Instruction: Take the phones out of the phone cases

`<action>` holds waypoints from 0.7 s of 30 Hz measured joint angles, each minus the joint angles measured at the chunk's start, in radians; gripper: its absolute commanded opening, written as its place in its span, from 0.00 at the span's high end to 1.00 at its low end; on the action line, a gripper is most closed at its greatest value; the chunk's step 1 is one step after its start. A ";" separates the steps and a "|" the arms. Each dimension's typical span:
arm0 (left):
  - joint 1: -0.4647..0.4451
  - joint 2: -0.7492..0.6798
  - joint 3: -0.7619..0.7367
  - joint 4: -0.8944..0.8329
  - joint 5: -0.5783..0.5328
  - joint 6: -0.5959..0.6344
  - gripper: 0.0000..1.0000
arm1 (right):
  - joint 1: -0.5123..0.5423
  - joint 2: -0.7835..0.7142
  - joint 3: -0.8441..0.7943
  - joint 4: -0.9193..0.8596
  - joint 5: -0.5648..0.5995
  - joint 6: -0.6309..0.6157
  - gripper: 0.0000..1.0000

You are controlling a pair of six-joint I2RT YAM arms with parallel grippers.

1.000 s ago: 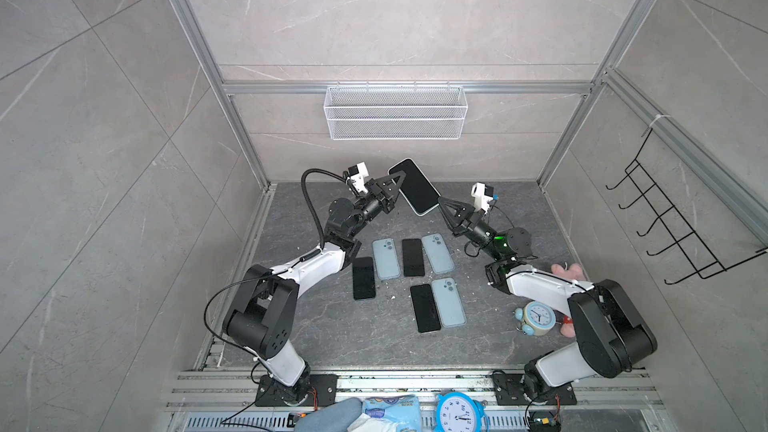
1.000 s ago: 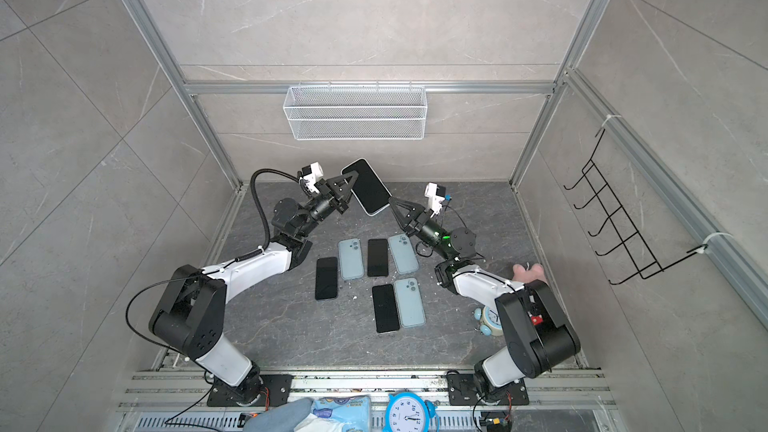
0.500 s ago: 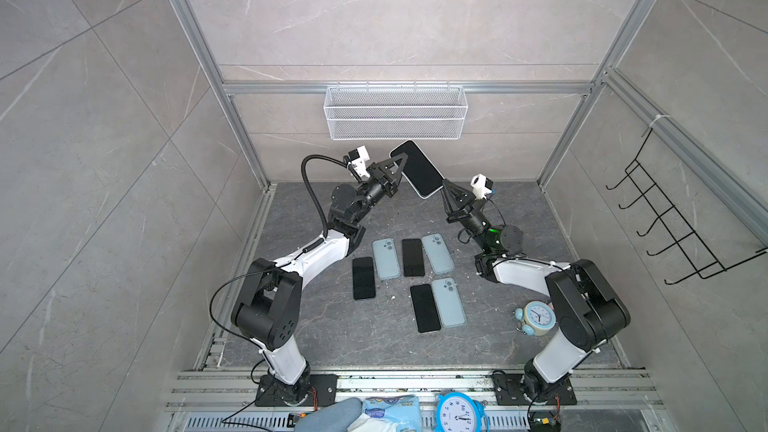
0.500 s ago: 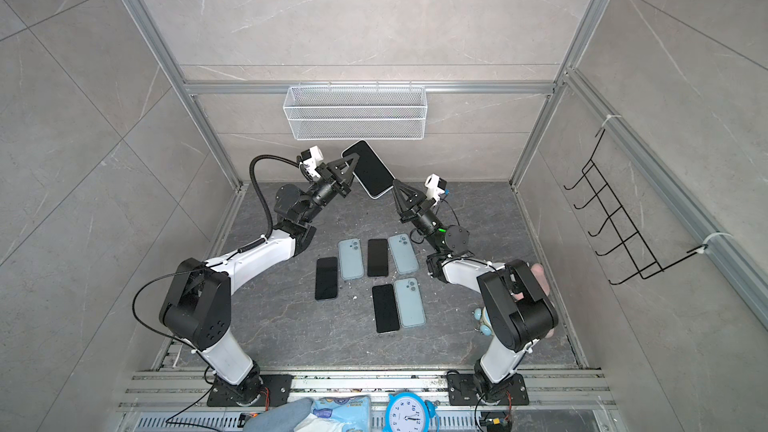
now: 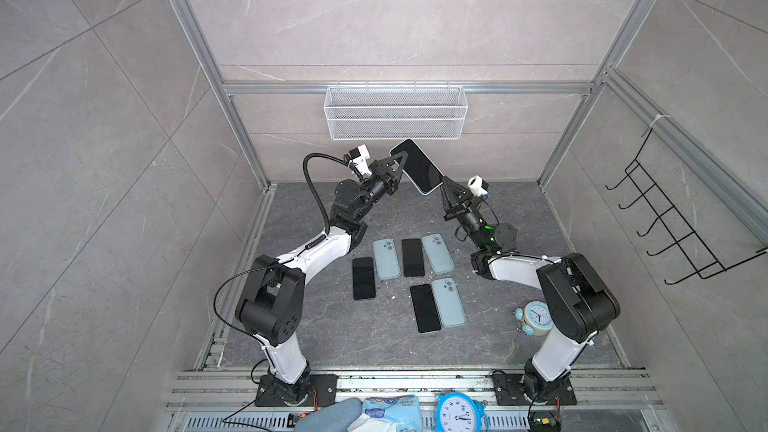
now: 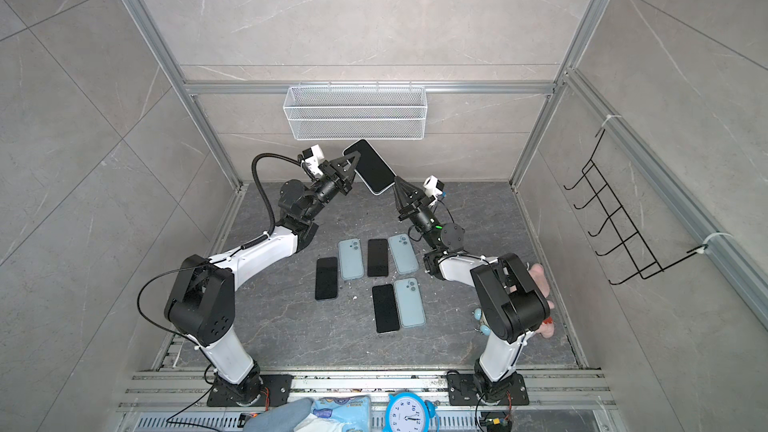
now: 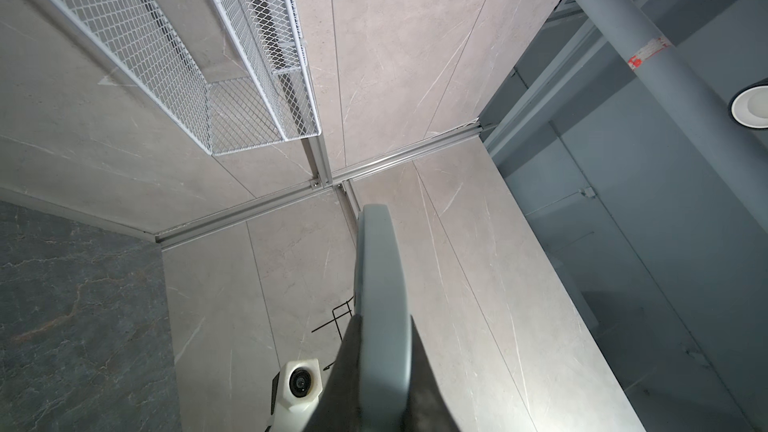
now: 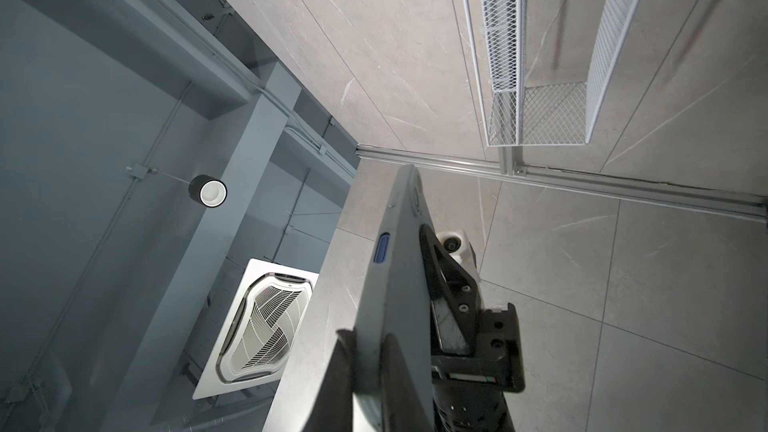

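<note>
Top views, arms: both have risen since a second ago; I see the right arm (image 5: 573, 297) swung in toward the middle.
Held: the phone (image 5: 417, 166), in its pale case (image 7: 382, 284), hangs higher than before, tilted, screen toward the top camera, near the wire basket (image 5: 395, 114).
Left: the left gripper (image 5: 400, 155) stays clamped on the phone's upper end.
Right: the right gripper (image 5: 444, 180) still pinches its lower corner.
Room: grey tiled walls (image 5: 395, 14); hook rack (image 5: 673, 218) on the right one.
Surface: dark stone floor (image 5: 316, 326); three black phones (image 5: 363, 278) and three pale blue ones (image 5: 448, 303) lie flat; alarm clock (image 5: 536, 317) beside the right arm.
</note>
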 measured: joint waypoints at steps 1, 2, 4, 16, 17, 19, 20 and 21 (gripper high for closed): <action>0.000 0.000 0.000 -0.003 -0.001 0.001 1.00 | 0.000 0.002 0.000 0.000 0.001 0.004 0.90; 0.000 0.000 0.000 -0.006 -0.002 0.002 1.00 | 0.000 0.003 0.000 0.000 0.003 0.008 0.91; 0.000 0.000 0.000 -0.016 -0.005 0.005 1.00 | 0.000 0.010 0.000 0.001 0.004 0.012 0.91; 0.000 0.000 0.001 -0.045 -0.027 0.029 1.00 | -0.002 0.035 0.011 0.002 0.011 0.042 0.86; 0.000 0.000 0.001 -0.045 -0.027 0.031 1.00 | -0.002 0.035 0.011 0.002 0.011 0.045 0.85; 0.000 0.000 0.001 -0.044 -0.027 0.038 1.00 | -0.002 0.035 0.011 0.001 0.011 0.057 0.82; 0.000 0.000 0.001 -0.043 -0.027 0.040 1.00 | -0.002 0.036 0.011 0.002 0.011 0.063 0.81; 0.000 0.000 0.001 -0.042 -0.027 0.044 1.00 | -0.002 0.037 0.011 0.001 0.011 0.069 0.79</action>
